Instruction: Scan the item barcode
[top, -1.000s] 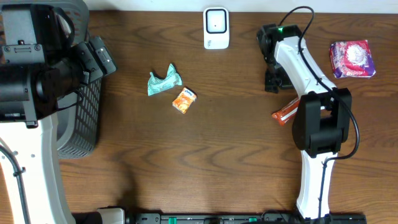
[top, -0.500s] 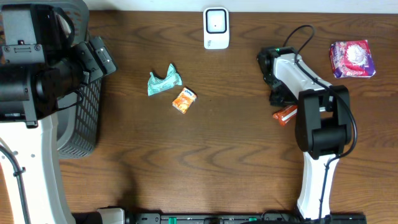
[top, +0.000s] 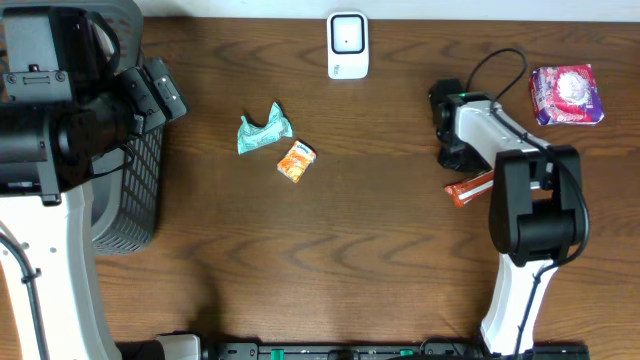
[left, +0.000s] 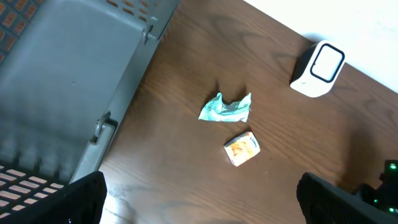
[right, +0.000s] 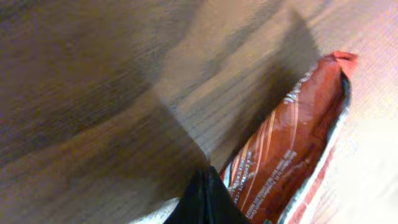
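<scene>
A red-brown chocolate bar wrapper (top: 468, 187) lies flat on the wooden table at the right, filling the right half of the right wrist view (right: 292, 143). My right gripper (right: 205, 199) is shut, its black fingers pressed together right at the wrapper's left edge; whether that edge is pinched does not show. From overhead the right gripper (top: 458, 160) sits just above the wrapper. The white barcode scanner (top: 348, 45) stands at the table's back edge. My left gripper (left: 214, 199) hangs open high over the left side, holding nothing.
A crumpled teal wrapper (top: 263, 132) and a small orange packet (top: 296, 160) lie left of centre. A purple packet (top: 566, 95) sits at the far right. A grey basket (top: 135, 190) stands at the left edge under the left arm.
The right arm swung right and down toward the red wrapper, and its jaws went from open to shut. The wrapper shifted slightly right. The left arm stayed still.
</scene>
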